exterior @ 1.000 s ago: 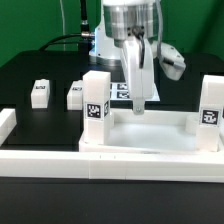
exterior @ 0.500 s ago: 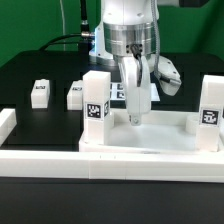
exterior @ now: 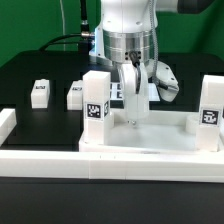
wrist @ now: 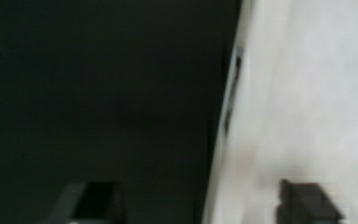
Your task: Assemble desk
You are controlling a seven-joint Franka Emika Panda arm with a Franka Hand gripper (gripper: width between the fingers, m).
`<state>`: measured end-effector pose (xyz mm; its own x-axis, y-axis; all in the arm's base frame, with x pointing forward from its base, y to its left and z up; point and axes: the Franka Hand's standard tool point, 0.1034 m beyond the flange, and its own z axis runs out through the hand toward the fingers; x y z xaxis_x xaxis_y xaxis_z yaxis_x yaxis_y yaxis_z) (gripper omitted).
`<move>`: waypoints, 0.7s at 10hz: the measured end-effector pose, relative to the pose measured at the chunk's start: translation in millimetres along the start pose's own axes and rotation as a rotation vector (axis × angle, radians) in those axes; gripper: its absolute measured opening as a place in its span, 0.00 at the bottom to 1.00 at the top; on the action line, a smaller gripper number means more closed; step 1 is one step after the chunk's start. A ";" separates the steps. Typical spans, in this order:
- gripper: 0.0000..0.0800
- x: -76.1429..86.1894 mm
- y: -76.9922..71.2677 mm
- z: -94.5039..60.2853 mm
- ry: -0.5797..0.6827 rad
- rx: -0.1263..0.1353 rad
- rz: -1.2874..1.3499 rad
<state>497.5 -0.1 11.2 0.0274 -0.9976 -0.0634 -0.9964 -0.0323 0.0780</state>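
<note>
- My two-finger gripper (exterior: 133,118) hangs straight down with its jaws apart, straddling the far rim of the large white plastic rectangular tabletop (exterior: 150,141).
- In the wrist view, one of the dark fingertips (wrist: 91,200) hangs over the black table surface (wrist: 87,90). The other hangs over the white tabletop (wrist: 309,100), and the rim edge runs between them.
- On the table side, dark table shows between that fingertip and the rim edge, so my jaws are not clamped on it.
- The tabletop lies flat at the near side of the table, raised rim up, with its shallow tray below and in front of my fingers.
- Two short white square-post legs stand upright at its near corners, each with a black-and-white tag. One upright leg (exterior: 96,98) is near my fingers on the exterior view's left. The other upright leg (exterior: 212,108) is well apart on the right.
- The far rim is bare on both sides of my fingers.
- Two more white tagged legs lie loose on the black table (exterior: 40,125). One is the far loose leg (exterior: 40,92) and the other the nearer loose leg (exterior: 75,95), both on the exterior view's left beyond the upright post.
- A long low white border rail (exterior: 110,178) runs just in front of the tabletop and turns up at the left edge.
- The marker board (exterior: 118,90) lies behind my gripper, mostly hidden by it.
- The wrist view is blurred. I cannot tell whether the finger on the tray side touches the rim, and my fingertips are cut off at the frame edge.
</note>
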 end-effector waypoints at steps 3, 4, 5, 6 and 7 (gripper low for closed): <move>0.11 1.2 -1.6 -0.5 0.004 0.008 0.001; 0.11 2.1 -1.7 -0.6 0.005 0.009 0.002; 0.10 2.3 -1.7 -0.6 0.006 0.009 0.003; 0.10 2.5 -1.8 -0.7 0.006 0.009 0.003; 0.10 2.7 -1.8 -0.7 0.006 0.009 0.003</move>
<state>499.4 -2.8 11.6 0.0246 -0.9981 -0.0572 -0.9972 -0.0285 0.0691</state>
